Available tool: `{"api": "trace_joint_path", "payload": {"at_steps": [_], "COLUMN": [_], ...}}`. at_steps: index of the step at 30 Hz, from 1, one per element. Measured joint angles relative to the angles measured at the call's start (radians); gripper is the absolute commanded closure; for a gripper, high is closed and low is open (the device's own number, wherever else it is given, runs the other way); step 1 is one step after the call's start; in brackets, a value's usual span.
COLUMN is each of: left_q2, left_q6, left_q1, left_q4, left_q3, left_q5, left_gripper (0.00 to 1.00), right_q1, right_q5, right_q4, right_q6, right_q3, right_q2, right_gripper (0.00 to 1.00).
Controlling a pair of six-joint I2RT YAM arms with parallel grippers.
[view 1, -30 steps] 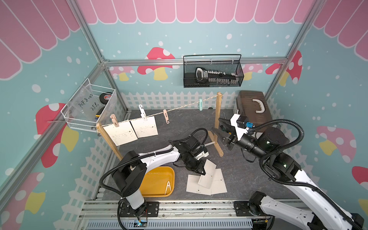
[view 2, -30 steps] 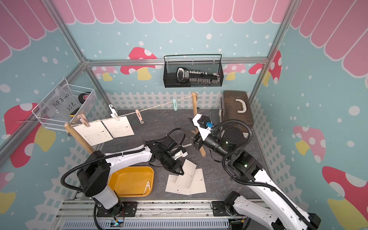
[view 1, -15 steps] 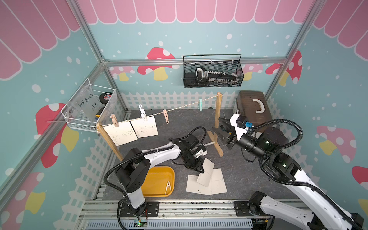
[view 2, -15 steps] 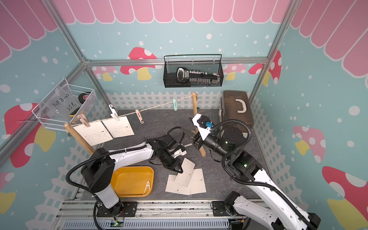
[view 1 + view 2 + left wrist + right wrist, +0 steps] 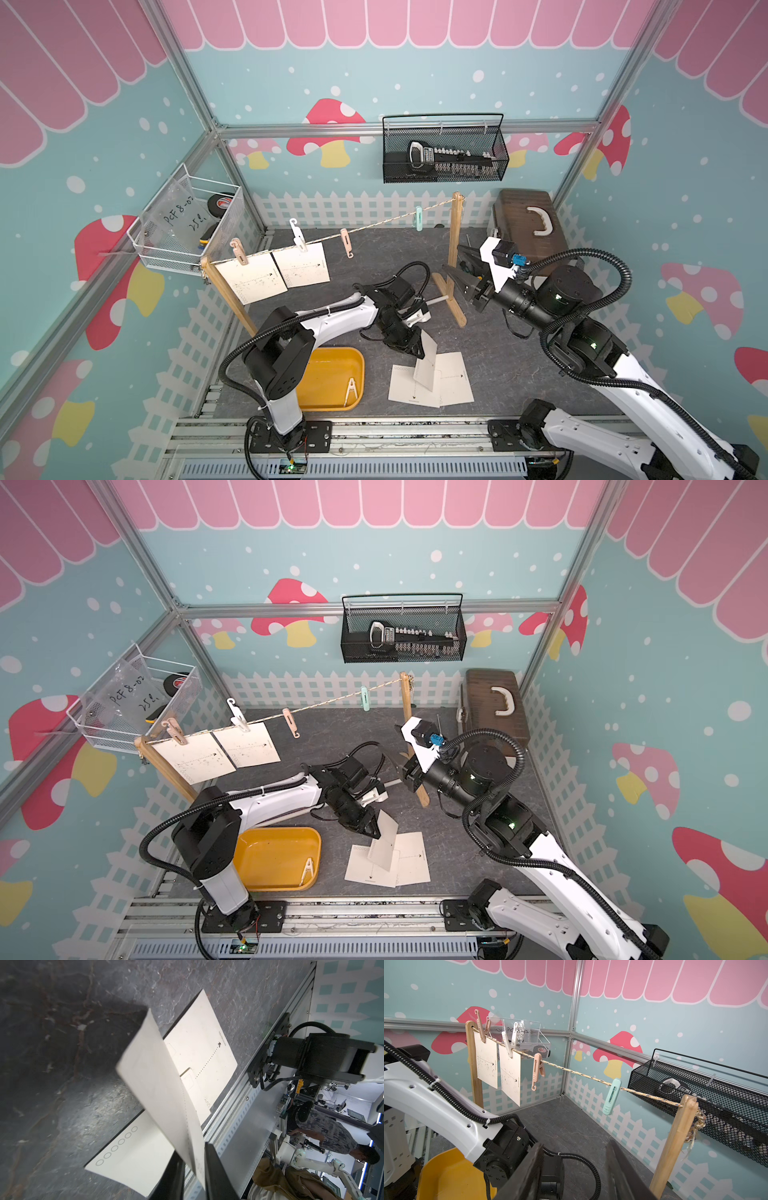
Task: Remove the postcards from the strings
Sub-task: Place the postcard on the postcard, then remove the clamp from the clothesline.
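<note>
Left wrist: postcard [image 5: 158, 1076] edge stands between slightly parted left fingers [image 5: 218, 1178]; right fingers [image 5: 529, 1172] apart, empty.

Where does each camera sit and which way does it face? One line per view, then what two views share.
Top views: high at the front, facing down and back over the cell; both arms, left gripper and right gripper show.
Left wrist: on the left arm, facing down at loose postcards on the table; its fingers show.
Right wrist: on the right arm, facing along the string to hung postcards; its fingers and the left arm show.
Shared: top and right wrist views show the string.
</note>
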Motion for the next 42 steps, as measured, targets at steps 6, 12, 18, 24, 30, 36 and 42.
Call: {"api": "trace_joint_path", "payload": {"at_steps": [6,12,18,24,30,36,42], "left_q2": [0.000,-0.014,-0.075,-0.139,-0.304,-0.557,-0.800], "left_q6": [0.027,0.041,0.042,0.038,0.080,0.155,0.185], "left_q1": [0.001,0.002,0.000,-0.004,-0.024,-0.048,-0.048], "left_q4": [-0.049,-0.089,-0.098,-0.092,-0.042,0.085,0.298], "left_q3": [0.010,0.010,0.000,-0.040,-0.086,-0.204,-0.400], "left_q5": [-0.053,-0.104,-0.126,-0.146,-0.175,-0.218,-0.256], "left_gripper": [0.68,0.65,0.64,0.58,0.43,0.25,0.14], "right_q1": [0.000,-0.003,-0.025,-0.078,-0.182,-0.240,-0.247], "right_q5": [0.008,0.018,0.021,-0.003,-0.092,-0.240,-0.339], "right_q4": [0.000,0.001,0.002,0.027,0.087,0.174,0.213], "right_q6": [0.000,0.000,0.009,0.042,0.101,0.146,0.161], "right_q3": [0.000,0.000,0.000,0.000,-0.001,0.003,0.039], "right_q2": [0.016,0.039,0.086,0.124,0.140,0.227,0.335], "right_gripper": [0.52,0.52,0.52,0.53,0.44,0.35,0.22]}}
